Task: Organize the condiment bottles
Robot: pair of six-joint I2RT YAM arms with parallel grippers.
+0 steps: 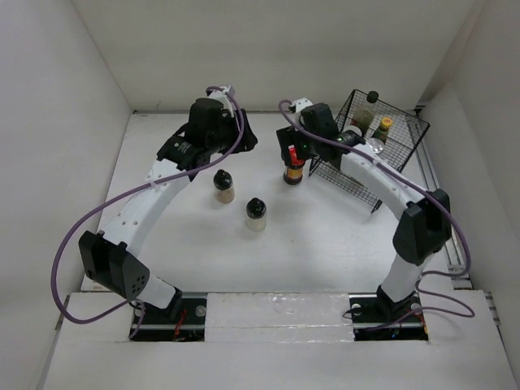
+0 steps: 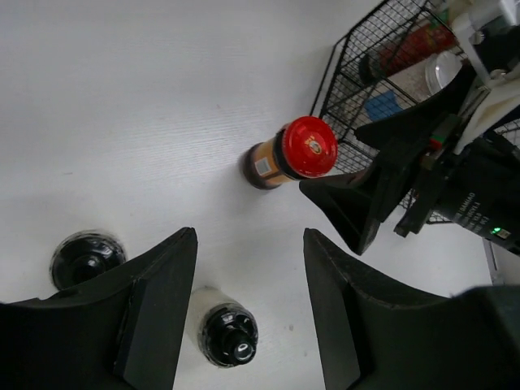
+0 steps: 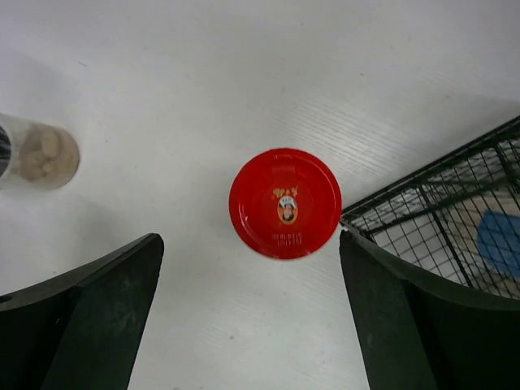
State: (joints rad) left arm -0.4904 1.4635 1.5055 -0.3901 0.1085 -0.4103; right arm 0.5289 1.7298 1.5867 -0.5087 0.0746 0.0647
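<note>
We see the right gripper (image 3: 252,317), jaws spread, above the red-lidded jar (image 3: 284,203) beside the wire basket (image 1: 402,134) | left gripper (image 2: 248,309) open | two black-capped shakers (image 1: 224,186) left, on the white surface (image 1: 325,236)

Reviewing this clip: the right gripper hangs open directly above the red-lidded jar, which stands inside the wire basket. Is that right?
Not quite. The right gripper does hang open above the red-lidded jar, but the jar stands on the white table, just outside the wire basket. The right wrist view shows the basket's edge beside the jar, and the top external view agrees.
</note>
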